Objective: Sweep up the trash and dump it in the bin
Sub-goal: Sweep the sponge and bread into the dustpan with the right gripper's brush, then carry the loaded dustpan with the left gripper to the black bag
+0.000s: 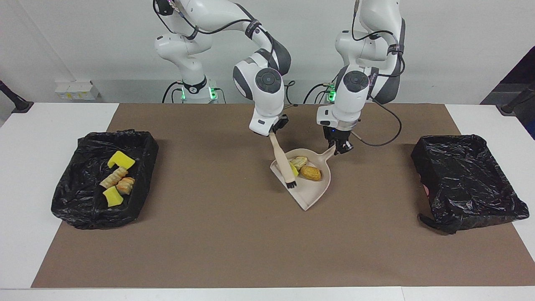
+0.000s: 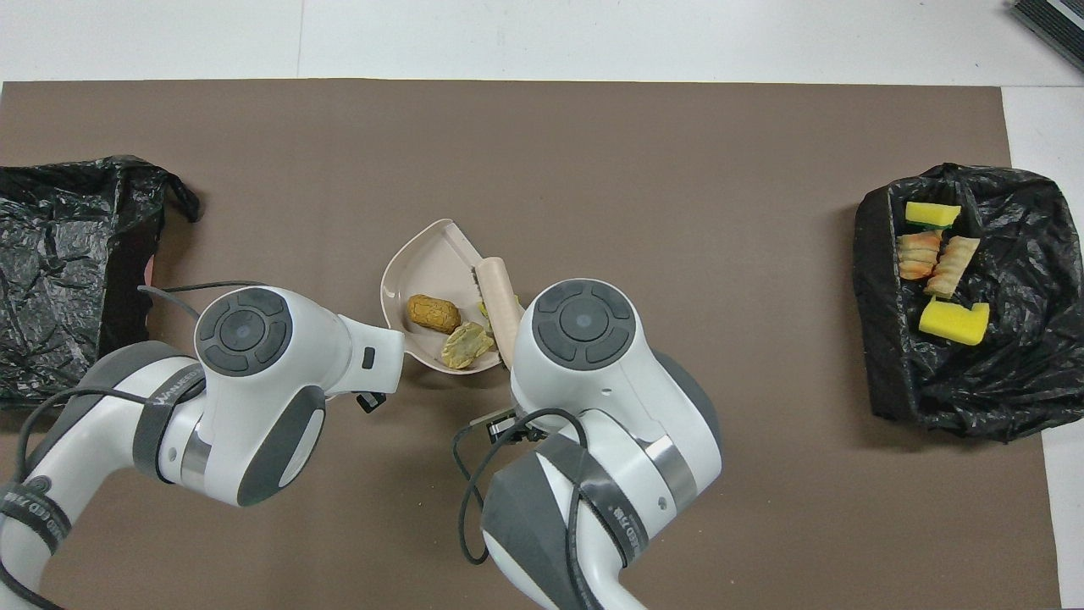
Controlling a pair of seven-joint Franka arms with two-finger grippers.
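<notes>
1. Starting at the right arm's end of the table (image 1: pixel 25 175): a black-lined bin (image 1: pixel 104 179) is sitting on the corner of the brown mat (image 1: pixel 234 242) there, already holding four bits of trash, two yellow sponge chunks (image 1: pixel 121 159) and two tan bread-like lumps (image 1: pixel 113 177), all lying close together inside it.
2. Around the middle of the mat, the right gripper (image 1: pixel 276 130) is pinching the top of the beige brush (image 1: pixel 283 163) handle, fingers pressed together on it. The brush is leaning down with its black bristles resting inside the open mouth of the dustpan.
3. The beige dustpan (image 1: pixel 314 190) is sitting mid-mat with its mouth facing the right arm's end. Three pieces of trash are lying inside: an orange-brown lump (image 1: pixel 311 172), a paler tan lump (image 1: pixel 298 161), and a yellow sponge scrap (image 1: pixel 294 169) mostly tucked under the brush, so I'm only seeing a sliver of it.
4. The left gripper (image 1: pixel 340 147) is clamping the dustpan's handle at the end nearer the robots, fingers closed on it as far as I can make out from here.
5. At the left arm's end, a second black-lined bin (image 1: pixel 464 179) is sitting on the mat's edge; I'm not seeing any scraps in it.
</notes>
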